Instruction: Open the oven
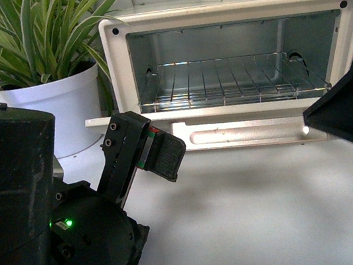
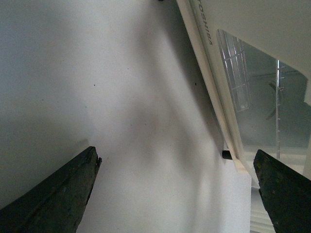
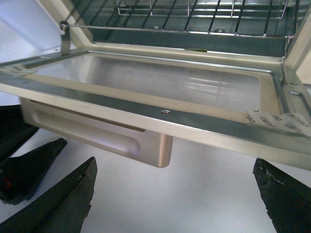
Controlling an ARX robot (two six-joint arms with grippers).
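As its door (image 3: 170, 85) tilts partly open, cream-white oven (image 1: 224, 12) gapes | wire rack (image 1: 223, 85) inside

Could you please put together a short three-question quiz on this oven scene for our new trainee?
1. True or false: the door of the oven is shut.
2. Multiple choice: in the front view, what stands to the left of the oven? A) a potted plant B) a kettle C) a stack of plates
3. Short answer: what are the left gripper and the right gripper holding?

Key
1. False: the door is folded partly down and the wire rack inside shows.
2. A.
3. Nothing: both are open and empty.
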